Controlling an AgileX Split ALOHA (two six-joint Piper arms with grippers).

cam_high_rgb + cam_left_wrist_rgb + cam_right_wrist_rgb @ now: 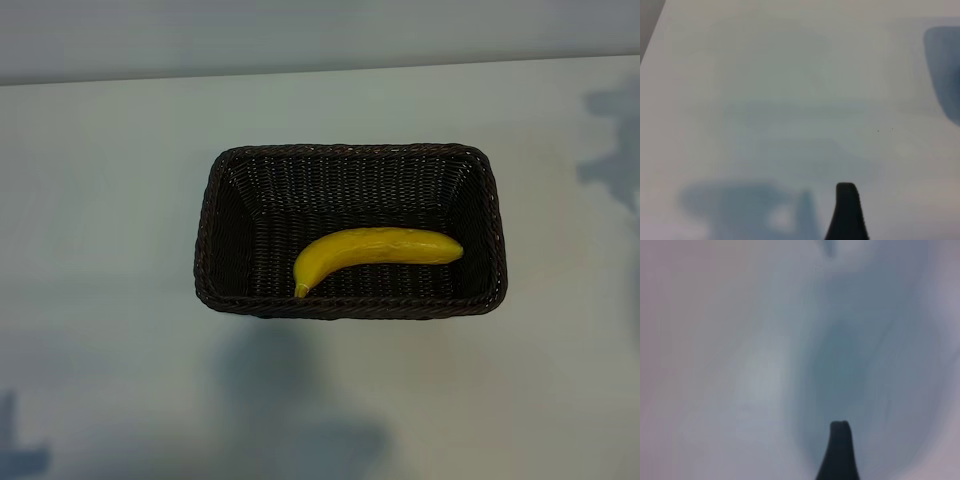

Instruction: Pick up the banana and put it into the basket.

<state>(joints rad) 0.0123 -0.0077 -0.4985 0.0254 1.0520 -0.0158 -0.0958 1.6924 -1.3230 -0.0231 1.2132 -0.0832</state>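
A bright yellow banana [378, 252] lies inside the dark brown wicker basket [214, 232], along its near side, with its stem tip against the near wall. The basket stands in the middle of the white table. Neither arm shows in the exterior view. My left gripper [801, 205] hangs open over bare table, with only one dark fingertip [846, 202] in view and nothing held. My right gripper [801, 445] is also open over bare table, one dark fingertip [839, 440] showing, nothing in it.
The white table [100, 200] spreads wide on every side of the basket. Its far edge meets a grey band [300, 30] at the back. Soft shadows of the arms fall on the table at the far right [615, 150] and near the front [290, 400].
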